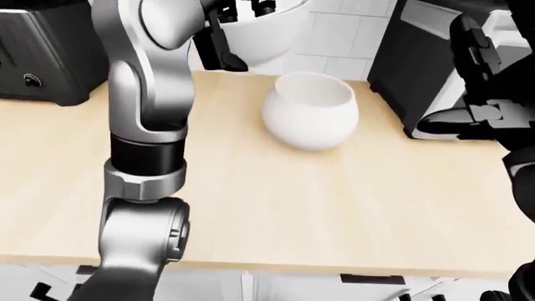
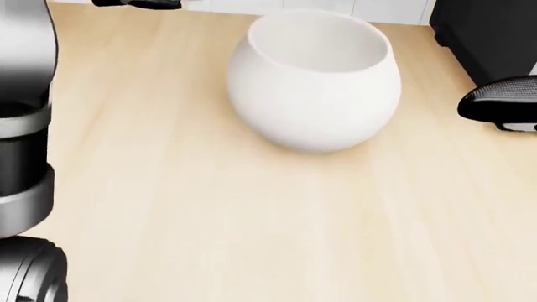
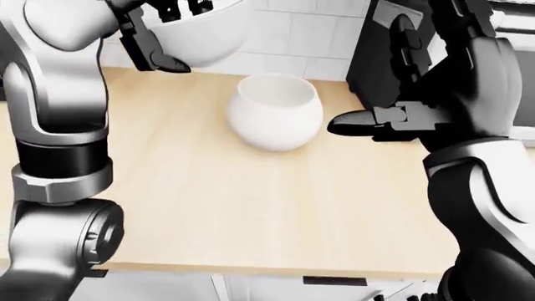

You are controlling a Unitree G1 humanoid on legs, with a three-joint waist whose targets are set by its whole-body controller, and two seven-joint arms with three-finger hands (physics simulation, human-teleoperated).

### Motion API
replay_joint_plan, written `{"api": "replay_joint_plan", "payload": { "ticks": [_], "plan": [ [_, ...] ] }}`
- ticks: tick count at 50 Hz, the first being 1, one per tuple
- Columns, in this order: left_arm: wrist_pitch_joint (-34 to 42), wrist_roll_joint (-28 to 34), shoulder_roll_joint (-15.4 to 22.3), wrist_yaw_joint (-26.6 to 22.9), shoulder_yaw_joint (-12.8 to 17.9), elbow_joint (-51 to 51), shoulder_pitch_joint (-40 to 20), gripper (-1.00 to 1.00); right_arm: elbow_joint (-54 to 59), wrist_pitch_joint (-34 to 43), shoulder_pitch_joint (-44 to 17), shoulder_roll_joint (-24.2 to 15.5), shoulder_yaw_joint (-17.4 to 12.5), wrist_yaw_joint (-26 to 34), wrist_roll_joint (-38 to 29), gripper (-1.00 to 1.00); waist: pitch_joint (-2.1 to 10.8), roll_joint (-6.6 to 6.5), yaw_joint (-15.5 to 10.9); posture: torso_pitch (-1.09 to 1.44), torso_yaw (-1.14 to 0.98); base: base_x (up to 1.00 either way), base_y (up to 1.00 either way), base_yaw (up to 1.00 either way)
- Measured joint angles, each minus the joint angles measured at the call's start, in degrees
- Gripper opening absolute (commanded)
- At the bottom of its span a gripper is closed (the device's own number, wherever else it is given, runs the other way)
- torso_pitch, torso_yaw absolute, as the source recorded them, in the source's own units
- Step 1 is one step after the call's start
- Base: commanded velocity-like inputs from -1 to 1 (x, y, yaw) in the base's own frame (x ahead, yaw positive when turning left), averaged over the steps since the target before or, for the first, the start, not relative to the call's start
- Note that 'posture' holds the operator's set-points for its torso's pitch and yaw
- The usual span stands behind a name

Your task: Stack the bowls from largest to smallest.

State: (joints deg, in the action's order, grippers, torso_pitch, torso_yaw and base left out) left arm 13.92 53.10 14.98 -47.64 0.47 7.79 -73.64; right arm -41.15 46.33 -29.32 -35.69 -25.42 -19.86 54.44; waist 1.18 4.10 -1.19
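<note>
A large round white bowl (image 2: pixel 315 82) stands upright on the light wooden counter (image 2: pixel 252 220). My left hand (image 3: pixel 180 34) is raised above and to the left of it, shut on a smaller white bowl (image 3: pixel 205 34) held in the air in front of the tiled wall. The thumb grips its underside and the fingers hook over its rim. In the head view this bowl is out of sight past the top edge. My right hand (image 3: pixel 393 75) hovers open just right of the large bowl, thumb (image 2: pixel 499 100) pointing toward it, not touching.
A black appliance (image 1: pixel 42 56) sits at the counter's left. A tall black appliance (image 1: pixel 409 69) stands right of the large bowl, behind my right hand. White tiled wall (image 1: pixel 343 37) runs along the top. The counter's near edge (image 1: pixel 293 266) lies at the bottom.
</note>
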Motion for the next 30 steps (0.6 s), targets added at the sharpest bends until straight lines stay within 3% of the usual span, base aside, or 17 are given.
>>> {"api": "replay_joint_plan", "payload": {
  "ticks": [9,17,30],
  "plan": [
    [-1.9,-0.7,-4.7,1.2,-1.4,4.3,-2.0,-1.00,-1.1,0.4,-0.1,0.5,-0.3,0.1,-0.1,1.00,2.83,0.38,-0.2,-0.22,0.00,0.00,0.00,0.00],
    [-3.5,-3.9,-9.4,7.6,-2.9,8.6,-0.4,-1.00,-0.7,0.6,-0.3,1.2,0.3,0.2,-0.6,1.00,3.21,0.52,-0.1,-0.22,0.00,0.00,0.00,0.00],
    [-6.2,-4.3,-13.1,13.8,-4.6,13.6,-1.6,-1.00,-0.8,0.0,0.5,2.5,1.0,0.9,-1.8,1.00,3.66,0.57,-0.1,-0.22,0.00,0.00,0.00,0.00]
  ]
}}
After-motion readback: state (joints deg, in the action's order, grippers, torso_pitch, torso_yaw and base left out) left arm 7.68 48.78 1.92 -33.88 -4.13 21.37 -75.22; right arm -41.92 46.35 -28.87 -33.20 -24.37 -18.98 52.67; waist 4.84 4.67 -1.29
